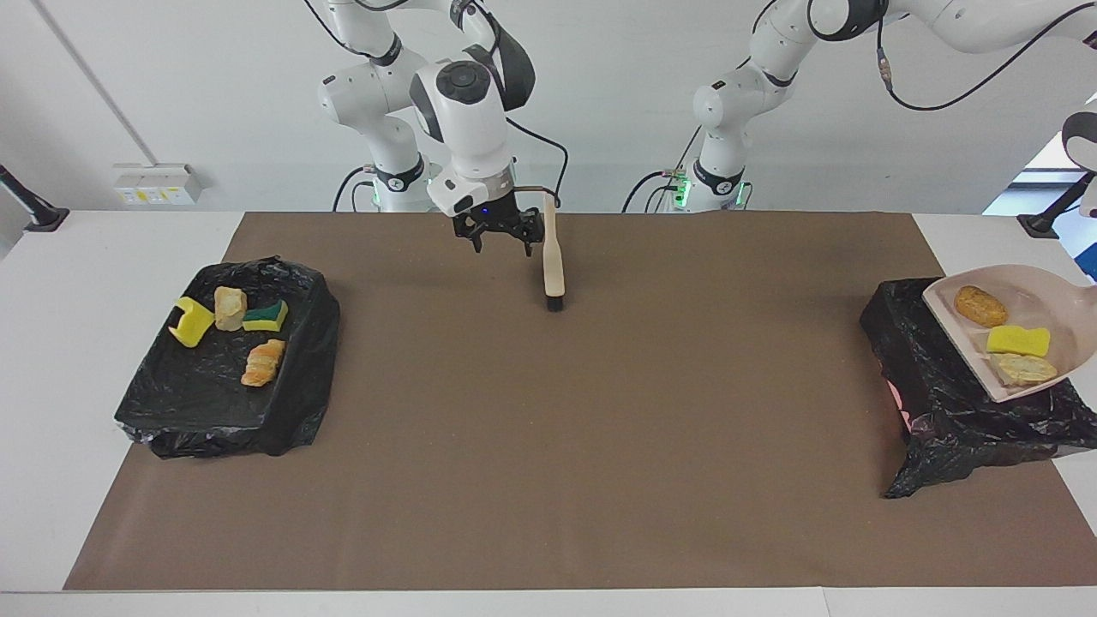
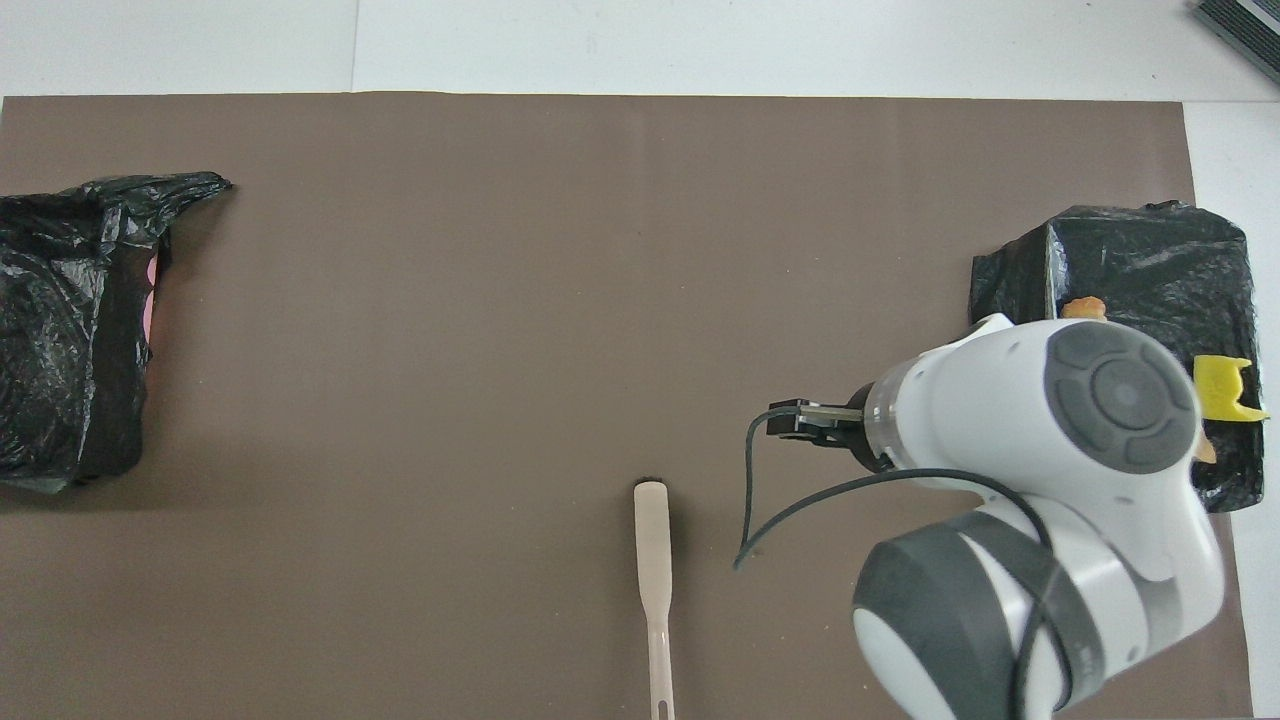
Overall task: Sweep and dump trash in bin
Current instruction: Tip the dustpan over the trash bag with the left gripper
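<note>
A matt brown paper-like sheet (image 1: 548, 428) covers the white, smooth table (image 1: 60, 343). Two bins are lined with crinkled, glossy black plastic film: one bin (image 1: 283, 411) toward the right arm's end, the other bin (image 1: 943, 428) toward the left arm's end. The trash (image 1: 262, 362) looks like porous sponge and rough, crusty bread; one sponge piece (image 1: 266, 317) carries a green scouring layer. The dustpan (image 1: 1058, 296) is smooth beige plastic with a faint sheen, as is the handle of the hand brush (image 1: 554, 266), whose bristles are matt black. The arm shells (image 2: 1040, 450) are glossy white plastic with grey matt caps.
</note>
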Tool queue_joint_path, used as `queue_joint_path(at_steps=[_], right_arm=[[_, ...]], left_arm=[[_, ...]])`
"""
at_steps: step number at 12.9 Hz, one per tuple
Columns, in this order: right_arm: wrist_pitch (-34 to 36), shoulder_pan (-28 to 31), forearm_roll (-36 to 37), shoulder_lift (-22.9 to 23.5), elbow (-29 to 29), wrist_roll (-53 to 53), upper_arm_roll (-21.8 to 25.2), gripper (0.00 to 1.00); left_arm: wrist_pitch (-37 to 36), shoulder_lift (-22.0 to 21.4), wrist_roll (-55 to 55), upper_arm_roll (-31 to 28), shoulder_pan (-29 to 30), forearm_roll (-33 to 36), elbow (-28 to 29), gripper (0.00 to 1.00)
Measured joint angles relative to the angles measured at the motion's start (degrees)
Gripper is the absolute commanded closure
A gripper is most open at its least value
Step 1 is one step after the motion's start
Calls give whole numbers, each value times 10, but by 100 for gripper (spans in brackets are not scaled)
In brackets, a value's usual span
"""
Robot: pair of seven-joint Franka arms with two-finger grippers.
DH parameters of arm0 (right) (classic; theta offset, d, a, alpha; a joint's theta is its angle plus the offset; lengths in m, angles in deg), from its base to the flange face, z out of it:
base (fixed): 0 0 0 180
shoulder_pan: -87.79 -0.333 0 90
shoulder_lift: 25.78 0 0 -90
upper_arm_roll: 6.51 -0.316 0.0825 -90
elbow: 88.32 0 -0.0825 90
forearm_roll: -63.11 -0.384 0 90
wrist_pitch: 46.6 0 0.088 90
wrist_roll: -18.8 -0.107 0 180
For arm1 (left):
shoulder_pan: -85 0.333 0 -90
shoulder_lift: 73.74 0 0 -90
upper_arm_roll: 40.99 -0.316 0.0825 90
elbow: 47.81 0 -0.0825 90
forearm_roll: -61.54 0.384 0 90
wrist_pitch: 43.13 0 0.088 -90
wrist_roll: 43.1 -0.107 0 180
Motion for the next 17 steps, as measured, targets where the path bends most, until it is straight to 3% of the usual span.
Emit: queue_joint_path(at_steps=[9, 13, 17], right_arm=[[57, 115, 47, -4, 85, 139, 1, 0], [105, 129, 50, -4, 121, 144, 1, 0], [138, 146, 72, -4, 160, 194, 3, 0]], left_arm=[[-2, -1, 117, 4, -55, 223, -11, 100], [-2, -18, 118, 5, -57, 223, -20, 100], [-15, -50, 116, 11, -69, 114, -17, 100]])
